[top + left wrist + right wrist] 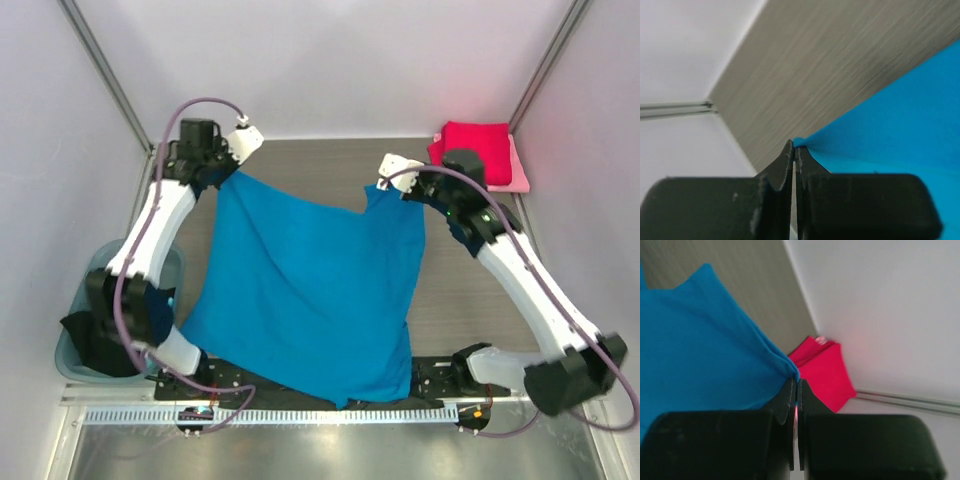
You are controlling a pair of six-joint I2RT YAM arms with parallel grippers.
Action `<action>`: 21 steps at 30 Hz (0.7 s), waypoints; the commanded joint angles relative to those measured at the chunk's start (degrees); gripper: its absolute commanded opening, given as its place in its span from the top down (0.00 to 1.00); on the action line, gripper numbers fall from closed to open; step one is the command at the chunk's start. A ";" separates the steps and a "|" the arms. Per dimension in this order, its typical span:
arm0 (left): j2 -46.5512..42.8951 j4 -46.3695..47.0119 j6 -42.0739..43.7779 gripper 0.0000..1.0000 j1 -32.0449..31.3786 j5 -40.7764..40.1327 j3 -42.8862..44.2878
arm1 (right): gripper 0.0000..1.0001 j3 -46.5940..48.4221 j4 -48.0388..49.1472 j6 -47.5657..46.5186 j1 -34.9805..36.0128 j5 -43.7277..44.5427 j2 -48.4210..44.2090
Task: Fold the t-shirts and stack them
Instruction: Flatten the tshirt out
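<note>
The bright blue t-shirt [310,290] hangs stretched between my two grippers over the table and drapes down to the near edge. My left gripper [232,172] is shut on its far left corner; in the left wrist view [795,147] the blue cloth [900,125] pokes from the closed tips. My right gripper [388,185] is shut on the far right corner; the right wrist view [796,382] shows the blue cloth [700,350] pinched there. A folded crimson t-shirt [476,148] lies on a pale pink one [519,172] at the back right; the crimson one also shows in the right wrist view [825,372].
A translucent teal tub [80,340] stands at the left, beside the left arm, with a black t-shirt [95,345] hanging over it. White walls close in the back and sides. A slotted rail [270,415] runs along the near edge.
</note>
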 commanded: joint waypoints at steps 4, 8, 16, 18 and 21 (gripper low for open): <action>20.11 8.28 0.43 1.00 0.31 -0.06 10.94 | 0.99 -1.99 19.19 1.84 -6.19 -0.79 15.60; 31.83 8.28 0.25 1.00 0.49 -2.34 20.26 | 0.99 3.54 23.17 2.81 -9.80 4.03 28.88; 49.33 8.37 -2.55 1.00 0.84 -8.14 42.14 | 0.99 26.64 23.79 7.91 -11.92 6.42 51.56; 51.54 9.59 -5.54 1.00 0.84 -9.63 46.11 | 0.99 34.44 23.79 9.57 -11.83 6.33 54.64; 51.98 15.12 -6.26 1.00 0.84 -12.45 46.12 | 0.99 42.80 23.61 10.64 -12.01 6.77 60.53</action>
